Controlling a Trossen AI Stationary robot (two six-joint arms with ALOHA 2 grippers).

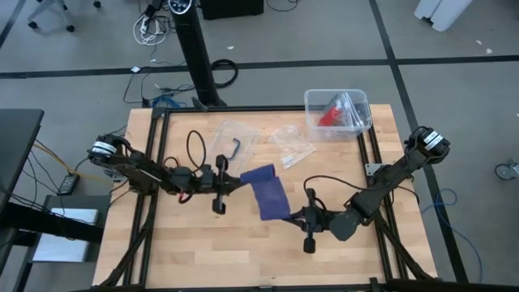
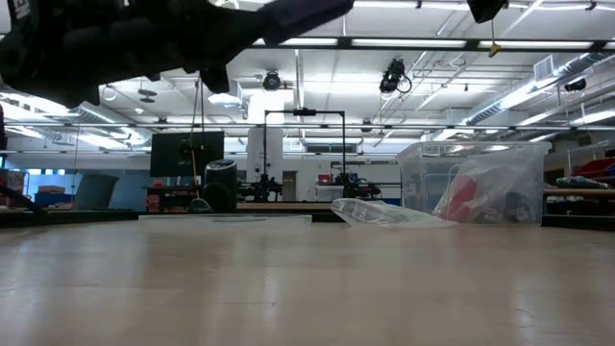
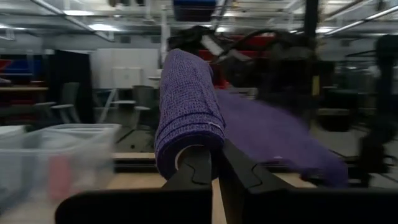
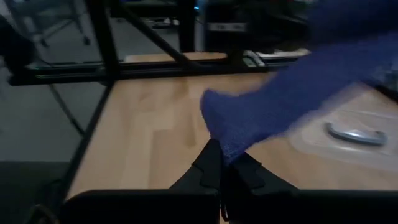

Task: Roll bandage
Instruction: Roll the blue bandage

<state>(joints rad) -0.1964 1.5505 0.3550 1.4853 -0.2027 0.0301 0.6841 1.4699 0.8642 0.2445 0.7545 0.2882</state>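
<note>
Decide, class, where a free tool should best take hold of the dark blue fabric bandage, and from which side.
Probably the flat middle of the dark blue fabric bandage, from above. Both ends are taken: the left tool clamps the rolled end, the right tool pinches the loose end, leaving only the hanging span between them free.

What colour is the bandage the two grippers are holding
The bandage is dark navy blue with a fine woven texture, clearest in the left wrist view.

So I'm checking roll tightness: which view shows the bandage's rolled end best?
The left wrist view: the bandage roll is large in it. The high view shows only its outline; the right wrist view shows the loose end; the low view shows only part of the roll.
</note>
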